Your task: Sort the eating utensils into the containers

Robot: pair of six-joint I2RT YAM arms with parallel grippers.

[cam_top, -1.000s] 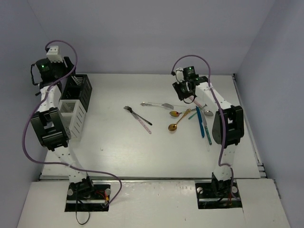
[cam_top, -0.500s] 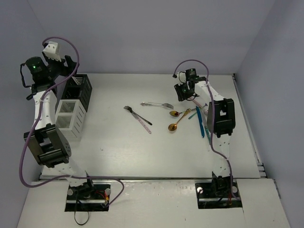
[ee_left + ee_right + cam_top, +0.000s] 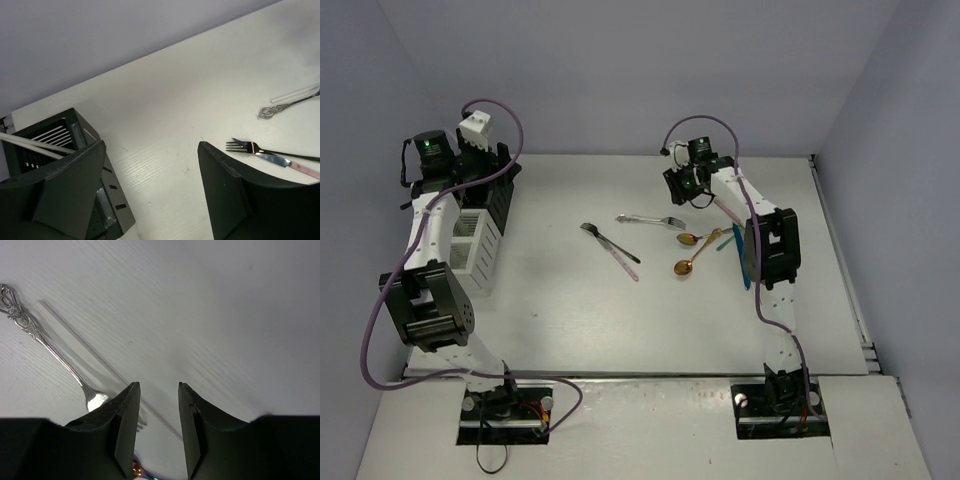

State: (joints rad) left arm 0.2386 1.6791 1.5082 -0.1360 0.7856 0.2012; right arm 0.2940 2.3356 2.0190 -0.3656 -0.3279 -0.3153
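My left gripper (image 3: 488, 165) (image 3: 152, 143) hangs open and empty above the black caddy (image 3: 492, 200) (image 3: 47, 145), which holds thin pale sticks (image 3: 35, 142). The white caddy (image 3: 475, 245) stands just in front of it. On the table lie a black fork (image 3: 610, 245) (image 3: 270, 156), a pink-handled knife, an ornate silver fork (image 3: 650, 219) (image 3: 50, 347), two gold spoons (image 3: 688, 252) and blue-handled pieces (image 3: 745, 255). My right gripper (image 3: 682, 188) (image 3: 157, 387) hovers open above the silver fork's tines and a thin pale stick (image 3: 100, 360), holding nothing.
The utensils are spread over the table's middle and right. A purple cable loops over each arm. The back wall runs close behind both grippers, and the right wall (image 3: 880, 150) rises just past the blue pieces.
My left arm has swung right, from left of the caddies to above the black one, its jaws spreading wider. My right gripper has shifted left and down.
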